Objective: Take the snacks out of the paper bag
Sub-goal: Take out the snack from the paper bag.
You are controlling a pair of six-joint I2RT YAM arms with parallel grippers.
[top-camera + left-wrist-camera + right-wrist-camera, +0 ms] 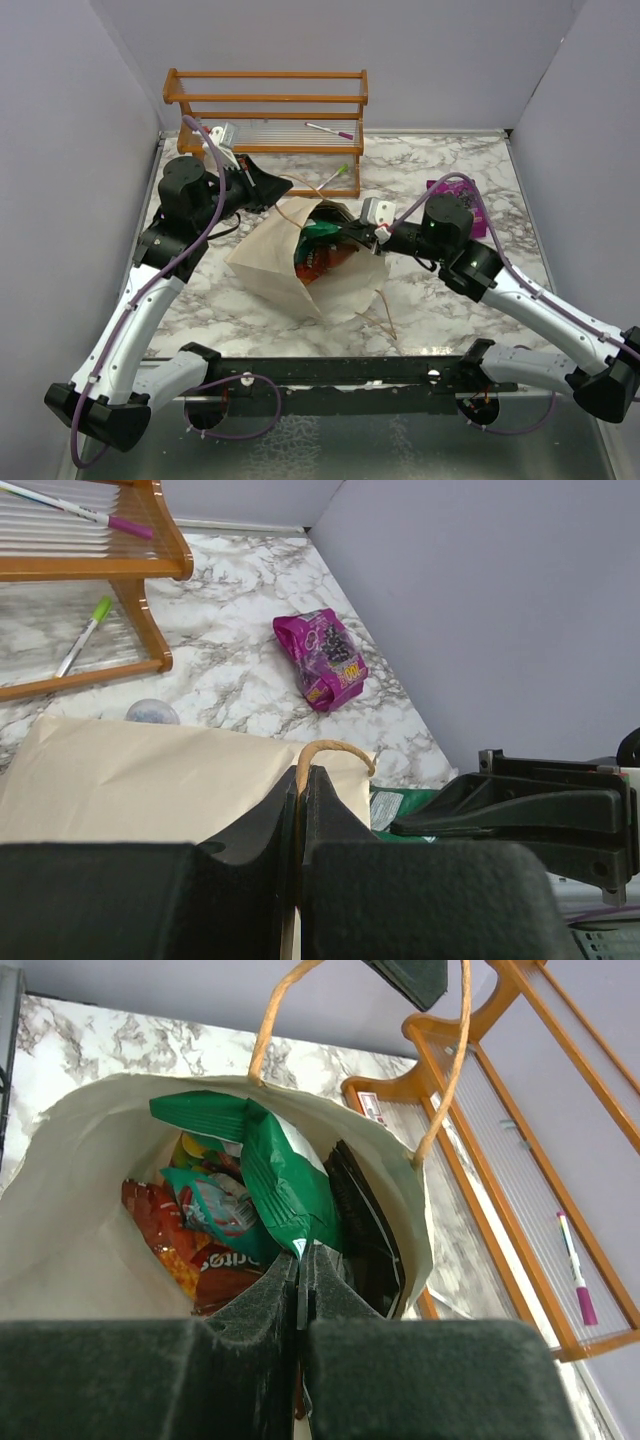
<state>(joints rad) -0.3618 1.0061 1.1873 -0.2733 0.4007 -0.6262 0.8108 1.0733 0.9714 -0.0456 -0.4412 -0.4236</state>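
Bag (262, 262): cream paper, mid-table between the two arms. Its mouth is open and turned towards the right arm, and its far side is held up by one handle.
Handle (325, 745): a tan string loop arching out of the left gripper's pinch. A second loop lies slack on the table at the bag's near side.
Left gripper (302, 776): jaws pressed together on the handle, with the string running down between them, just over the bag's rim.
Right gripper (301, 1258): at the bag's mouth, jaws closed narrow, with the lower corner of the green packet caught at the tips.
Green packet (285, 1185): inside the bag, on top of the heap, tilted.
Teal packet (212, 1210): inside, beneath the green one and to its left.
Red packet (160, 1230): inside, orange-red, low against the left wall.
Dark packet (365, 1225): inside, on edge along the right wall, touching the green one.
Purple packet (325, 660): out of the bag, flat on the table near the right-hand wall, well apart from the bag.
Rack (265, 100): wooden, at the far edge.
Pens: a pink-capped one (330, 130) lies on the rack, and a green-capped one (337, 177) lies on its lower shelf.
Cup (152, 712): small and clear, just beyond the bag's far edge.
Table (440, 300): white marble.
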